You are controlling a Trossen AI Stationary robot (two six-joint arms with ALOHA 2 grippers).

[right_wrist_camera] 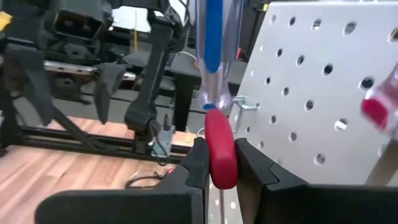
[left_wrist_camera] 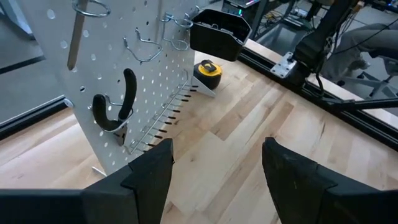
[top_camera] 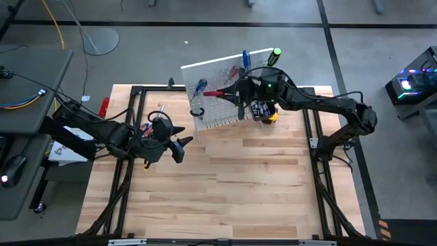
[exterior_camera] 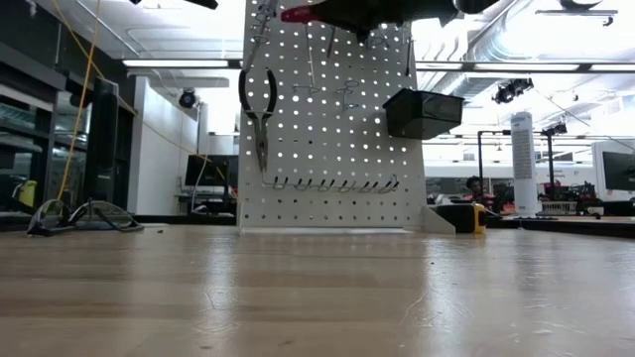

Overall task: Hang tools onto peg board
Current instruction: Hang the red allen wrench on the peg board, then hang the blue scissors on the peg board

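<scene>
Bare wooden counter (exterior_camera: 317, 297) filled the foreground of my low view, its planks running clear up to the foot of the peg board (exterior_camera: 327, 129). That white panel stood upright near the counter's far edge, leaning slightly in my high view. Dark-handled pliers (exterior_camera: 259, 114) hung on its left part, a black bin (exterior_camera: 422, 112) was fixed on its right part, and a row of small hooks (exterior_camera: 327, 183) ran below. A yellow tape measure (left_wrist_camera: 208, 70) sat on the counter at the board's base, under the bin.

My right tool (right_wrist_camera: 221, 163) was up at the board's top, clamped narrow on a red-handled tool (right_wrist_camera: 220, 152), with a blue-handled screwdriver (right_wrist_camera: 212, 43) just above it against the board. My left tool (left_wrist_camera: 214, 158) hovered over the counter's left part, its jaws partly open and holding nothing, pointed toward the board.

A black metal frame (top_camera: 136, 92) bordered the counter on 3 sides that I could see. The near half of the counter, between the 2 arms, lay open. Beyond the counter I saw grey floor, a grey side table (top_camera: 31, 89) to the left with cables, and bright ceiling lights in the lab behind.
</scene>
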